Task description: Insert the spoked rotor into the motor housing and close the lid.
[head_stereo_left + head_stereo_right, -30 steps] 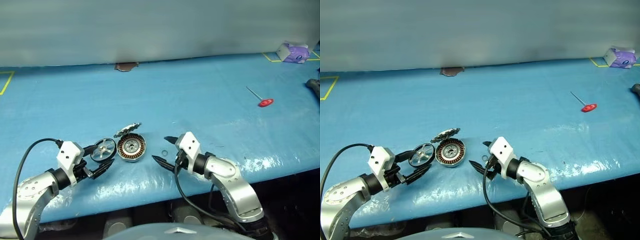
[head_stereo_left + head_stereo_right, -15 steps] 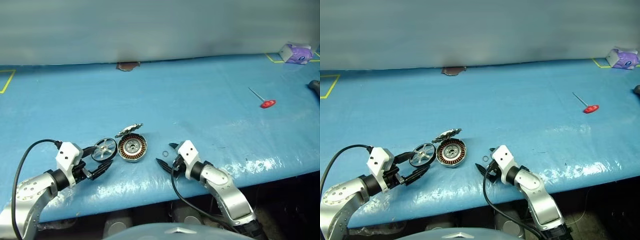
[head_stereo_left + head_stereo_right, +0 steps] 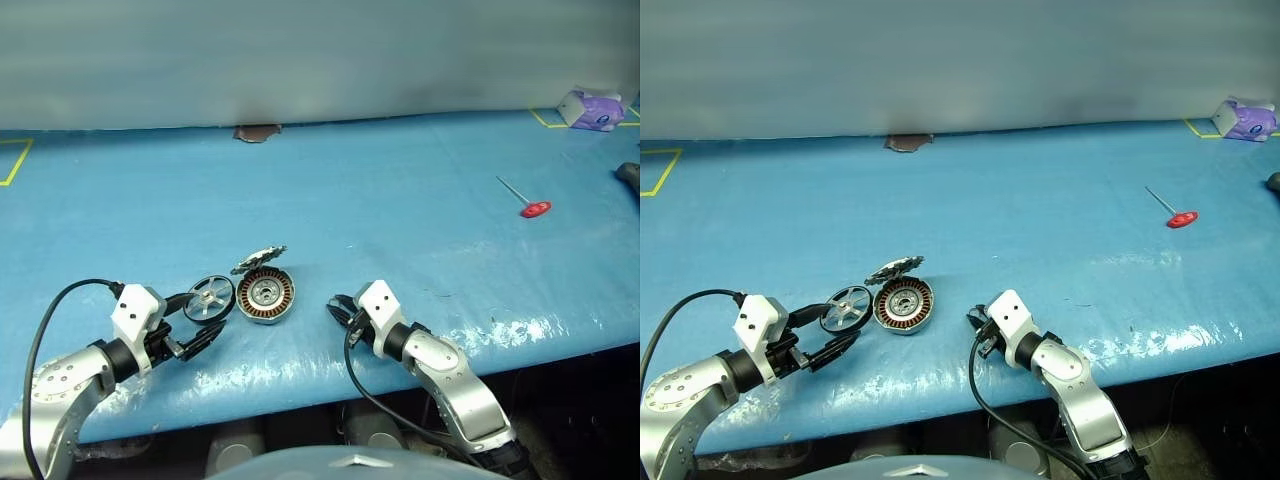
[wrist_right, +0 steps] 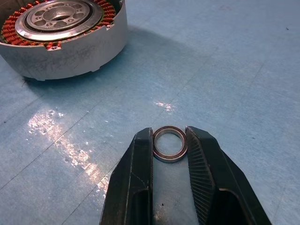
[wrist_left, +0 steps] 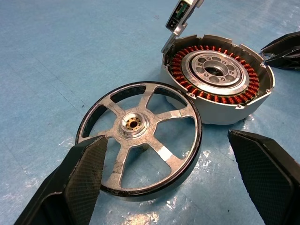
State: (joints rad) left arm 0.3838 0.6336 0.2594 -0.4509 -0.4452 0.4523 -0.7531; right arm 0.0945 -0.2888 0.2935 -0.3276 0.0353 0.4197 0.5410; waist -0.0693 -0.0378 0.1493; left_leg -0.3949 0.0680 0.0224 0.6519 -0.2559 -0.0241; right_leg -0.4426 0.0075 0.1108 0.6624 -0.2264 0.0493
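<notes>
The spoked rotor [image 3: 208, 298] lies flat on the blue table, its brass hub [image 5: 132, 123] facing up. My left gripper [image 3: 203, 318] is open, one finger on each side of the rotor's near edge and clear of it. Just right of the rotor sits the motor housing [image 3: 265, 294], its copper windings [image 5: 183, 54] showing. The lid [image 3: 258, 259] leans tilted against the housing's far side. My right gripper [image 4: 169, 140] rests low on the table to the right of the housing, shut on a small metal ring [image 4: 169, 143] that still lies on the surface.
A red-handled tool [image 3: 530, 205] lies far right, and a purple object [image 3: 588, 108] sits at the back right corner. A brown patch [image 3: 255, 132] marks the table's far edge. The table's front edge runs nearer to me than both grippers.
My right gripper has sunk to the table and closed its fingers onto the small ring. The left gripper, rotor, housing and lid have not moved.
</notes>
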